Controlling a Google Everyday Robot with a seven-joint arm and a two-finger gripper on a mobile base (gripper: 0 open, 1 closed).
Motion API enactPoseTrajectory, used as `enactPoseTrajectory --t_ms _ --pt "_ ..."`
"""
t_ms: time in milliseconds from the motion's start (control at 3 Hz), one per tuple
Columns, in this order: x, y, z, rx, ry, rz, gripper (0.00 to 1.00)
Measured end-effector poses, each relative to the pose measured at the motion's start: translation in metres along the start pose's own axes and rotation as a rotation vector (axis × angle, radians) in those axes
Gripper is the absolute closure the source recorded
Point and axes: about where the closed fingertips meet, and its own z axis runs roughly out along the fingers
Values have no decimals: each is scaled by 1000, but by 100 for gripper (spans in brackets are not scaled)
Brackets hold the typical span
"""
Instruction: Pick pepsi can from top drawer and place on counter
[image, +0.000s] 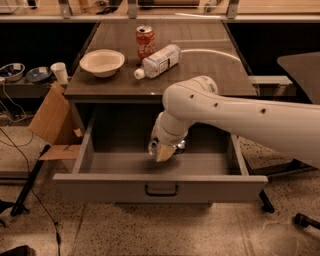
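The top drawer (160, 186) is pulled open below the counter (210, 65). My gripper (163, 150) reaches down into the drawer, just above the middle of its floor. A small dark and silver piece shows right behind the gripper on its right side (179, 145); it may be the pepsi can, but the wrist hides most of it. My white arm (235, 112) comes in from the right across the drawer's front.
On the counter stand a red Coca-Cola can (145, 43), a clear plastic bottle (158, 61) lying on its side and a white bowl (102, 62). A cardboard box (50, 117) leans at the left of the cabinet. Cables lie on the floor at the left.
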Motion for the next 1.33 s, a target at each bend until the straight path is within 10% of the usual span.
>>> enactPoseTrajectory --t_ms 667,1333 --pt "-11 42 -98 179 -174 -57 100" --pt "-20 27 -172 382 -172 -115 100"
